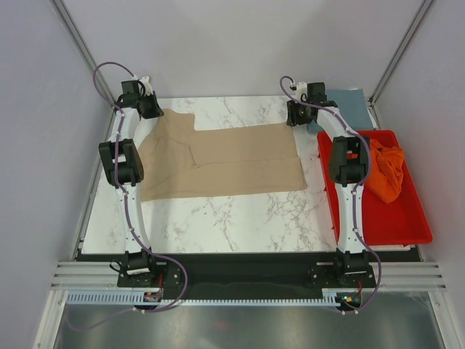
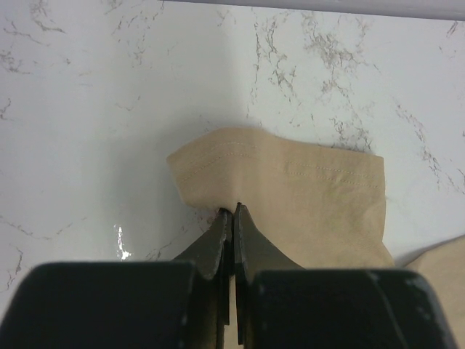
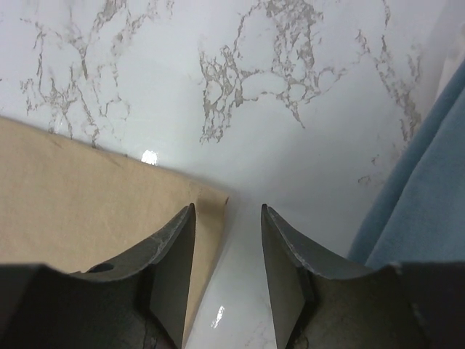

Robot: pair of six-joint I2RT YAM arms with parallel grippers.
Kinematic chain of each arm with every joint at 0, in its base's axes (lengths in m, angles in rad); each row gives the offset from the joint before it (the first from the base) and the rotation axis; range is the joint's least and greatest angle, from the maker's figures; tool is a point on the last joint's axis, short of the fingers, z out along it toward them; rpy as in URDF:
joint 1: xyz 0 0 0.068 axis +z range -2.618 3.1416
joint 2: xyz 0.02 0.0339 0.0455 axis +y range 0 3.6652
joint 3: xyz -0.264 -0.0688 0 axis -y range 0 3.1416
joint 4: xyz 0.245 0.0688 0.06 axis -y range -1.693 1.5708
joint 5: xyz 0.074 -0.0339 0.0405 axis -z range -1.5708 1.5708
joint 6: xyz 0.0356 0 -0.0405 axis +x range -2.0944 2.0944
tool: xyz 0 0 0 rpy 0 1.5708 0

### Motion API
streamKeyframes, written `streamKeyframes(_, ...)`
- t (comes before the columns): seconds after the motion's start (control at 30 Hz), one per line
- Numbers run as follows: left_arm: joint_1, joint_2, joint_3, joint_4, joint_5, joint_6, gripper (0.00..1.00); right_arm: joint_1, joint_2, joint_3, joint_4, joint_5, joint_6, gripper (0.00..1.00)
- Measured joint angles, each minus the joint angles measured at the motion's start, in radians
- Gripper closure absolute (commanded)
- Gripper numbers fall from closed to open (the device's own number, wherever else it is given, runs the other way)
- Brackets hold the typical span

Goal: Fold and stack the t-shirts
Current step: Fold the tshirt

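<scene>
The tan t-shirt (image 1: 225, 160) lies on the marble table with its near side folded in. My left gripper (image 1: 147, 107) is at its far left sleeve. In the left wrist view the jaws (image 2: 232, 211) are shut on the edge of the tan sleeve (image 2: 290, 189). My right gripper (image 1: 296, 116) is open at the shirt's far right corner. In the right wrist view (image 3: 227, 211) its left finger is over the tan corner (image 3: 109, 196) and its right finger is over bare table. The blue-grey t-shirt (image 1: 350, 105) lies at the back right and also shows in the right wrist view (image 3: 425, 203). The orange t-shirt (image 1: 385, 171) is bunched in the tray.
A red plastic tray (image 1: 385, 225) stands along the right edge of the table, beside the right arm. Grey walls close in the back and both sides. The black mounting rail (image 1: 240, 269) runs along the near edge.
</scene>
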Motion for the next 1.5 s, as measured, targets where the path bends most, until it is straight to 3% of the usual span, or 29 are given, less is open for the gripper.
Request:
streamKeyframes(0.27,0.0,0.0,0.0,0.006,0.0,0.003,0.98,0.0,0.051,0.051,0.022,-0.037,0.011,0.55)
streamKeyframes(0.33,0.0,0.0,0.0,0.006,0.0,0.014,0.98,0.0,0.056,0.056,0.029,-0.048,0.015,0.63)
streamKeyframes(0.37,0.0,0.0,0.0,0.006,0.0,0.016,0.98,0.0,0.056,0.056,0.029,-0.05,0.018,0.75)
streamKeyframes(0.43,0.0,0.0,0.0,0.006,0.0,0.02,0.98,0.0,0.057,0.056,0.029,-0.052,0.022,0.87)
streamKeyframes(0.47,0.0,0.0,0.0,0.006,0.0,0.021,0.98,0.0,0.057,0.056,0.029,-0.053,0.022,0.99)
streamKeyframes(0.67,0.0,-0.014,-0.023,0.008,0.0,0.021,0.98,0.001,0.047,0.018,0.09,-0.05,0.027,1.0)
streamKeyframes(1.27,0.009,-0.345,-0.325,0.044,-0.023,0.02,0.98,-0.001,-0.25,-0.503,0.542,-0.018,0.058,1.0)
streamKeyframes(1.5,0.016,-0.434,-0.491,0.062,-0.024,0.021,0.98,-0.001,-0.296,-0.605,0.66,-0.013,0.077,1.0)
